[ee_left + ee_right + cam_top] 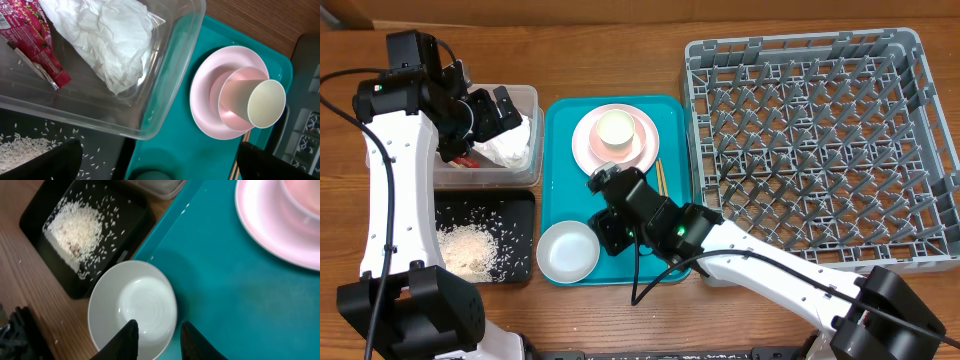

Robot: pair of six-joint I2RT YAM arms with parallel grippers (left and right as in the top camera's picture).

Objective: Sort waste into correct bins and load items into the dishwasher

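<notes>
The white-grey bowl (567,250) (135,295) sits at the front left of the teal tray (556,190). My right gripper (600,238) (157,330) hovers part open above its right rim, not holding it. A pale pink plate (582,140) (200,107) carries a pinkish bowl (231,100) with a white cup (617,130) (266,102) in it. Chopsticks (660,177) lie beside the plate. The napkin (510,148) (105,40) and the red wrapper (35,40) lie in the clear tub (527,95). My left gripper (505,110) (160,162) hangs open above the tub's edge.
A black tray (522,205) (35,215) in front of the tub holds a pile of rice (470,248) (75,225) and scattered grains. The grey dish rack (820,150) fills the right side of the table, close against the teal tray's right edge.
</notes>
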